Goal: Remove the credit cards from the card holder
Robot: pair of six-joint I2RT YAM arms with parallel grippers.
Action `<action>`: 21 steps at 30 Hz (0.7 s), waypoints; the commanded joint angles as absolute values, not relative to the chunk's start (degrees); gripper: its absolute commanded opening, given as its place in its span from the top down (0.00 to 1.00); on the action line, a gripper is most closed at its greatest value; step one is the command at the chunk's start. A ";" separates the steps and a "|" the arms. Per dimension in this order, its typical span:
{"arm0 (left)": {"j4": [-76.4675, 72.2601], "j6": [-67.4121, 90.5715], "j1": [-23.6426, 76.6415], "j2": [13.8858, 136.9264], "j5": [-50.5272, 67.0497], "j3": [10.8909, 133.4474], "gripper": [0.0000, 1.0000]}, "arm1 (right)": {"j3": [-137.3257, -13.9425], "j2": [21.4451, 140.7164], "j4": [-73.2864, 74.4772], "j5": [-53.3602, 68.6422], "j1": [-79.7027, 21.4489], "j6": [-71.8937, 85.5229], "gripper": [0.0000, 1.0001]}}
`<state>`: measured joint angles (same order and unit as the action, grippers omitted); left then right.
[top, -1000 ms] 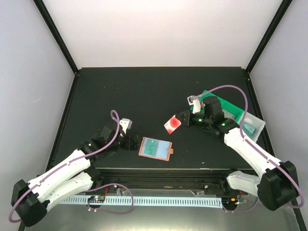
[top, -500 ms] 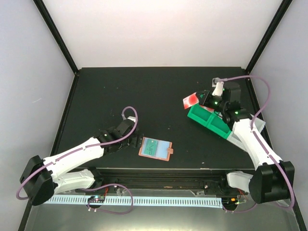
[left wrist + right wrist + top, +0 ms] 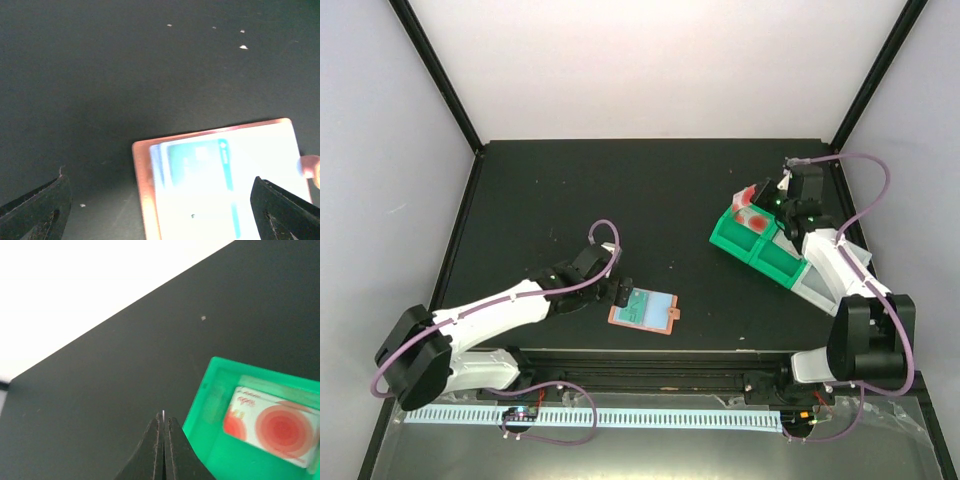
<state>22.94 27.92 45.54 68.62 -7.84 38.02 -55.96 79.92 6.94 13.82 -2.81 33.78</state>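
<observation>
Red plastic card is lying in the green plastic bin near the tabletop's right edge. Your right gripper is hanging just beside that bin, fingers pressed together on another red card. Terracotta two-panel card holder is lying open near the front edge, with a teal card sitting in it. Your left gripper is hovering at the holder, fingers spread. By my judgement, two cards are out and at least one is waiting.

One card holder on the bench, one teal card, two red cards, two green bins, one clear bin.
</observation>
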 commanded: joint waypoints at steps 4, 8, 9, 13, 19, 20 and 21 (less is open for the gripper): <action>13.75 26.22 42.92 69.01 3.71 35.22 0.01 | -50.35 79.96 -4.41 -0.19 -2.44 38.74 0.99; 13.71 24.42 41.82 68.84 4.44 35.09 0.01 | -49.22 81.62 -6.78 -1.47 -2.39 40.75 0.99; 13.79 24.19 41.45 68.61 4.77 34.88 0.01 | -48.97 82.19 -7.25 -1.86 -2.43 41.27 0.99; 12.35 24.55 40.02 66.82 6.64 33.49 0.01 | -47.22 84.19 -11.90 -1.99 -2.46 42.29 0.99; 9.08 26.42 37.35 65.71 12.10 30.43 0.01 | -42.83 86.84 -19.61 -4.71 -2.45 47.48 0.99; 9.24 26.38 37.01 65.80 12.28 30.29 0.01 | -42.38 87.41 -21.07 -4.97 -2.42 47.84 0.99; 9.16 26.44 36.75 65.79 12.42 30.12 0.01 | -42.49 87.99 -21.55 -5.11 -2.43 48.11 0.99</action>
